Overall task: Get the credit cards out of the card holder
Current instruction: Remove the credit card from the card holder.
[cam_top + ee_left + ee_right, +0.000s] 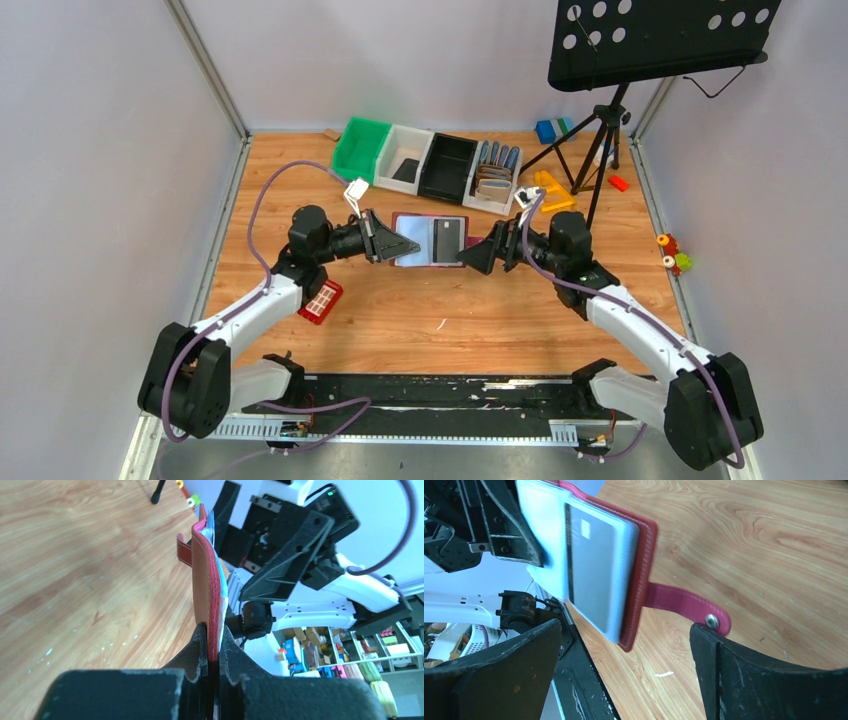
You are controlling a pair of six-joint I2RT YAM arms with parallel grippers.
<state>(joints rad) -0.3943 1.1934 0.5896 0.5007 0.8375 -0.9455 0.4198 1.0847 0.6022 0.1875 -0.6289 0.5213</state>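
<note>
The card holder (430, 240) hangs open above the middle of the table (450, 330), somewhat toward its far edge, with a grey card (591, 572) showing in a clear sleeve. The left gripper (214, 645) is pinched tight on its left edge. The right gripper (624, 632) gapes wide and holds nothing, the snap tab (686, 607) just beside one finger. I'd say it should nip only the card's edge and draw it straight out.

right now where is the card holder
In the top view the card holder is over the middle of the table, near the bins. The left gripper pinches its left edge, and the open right gripper is at its right edge.
</note>
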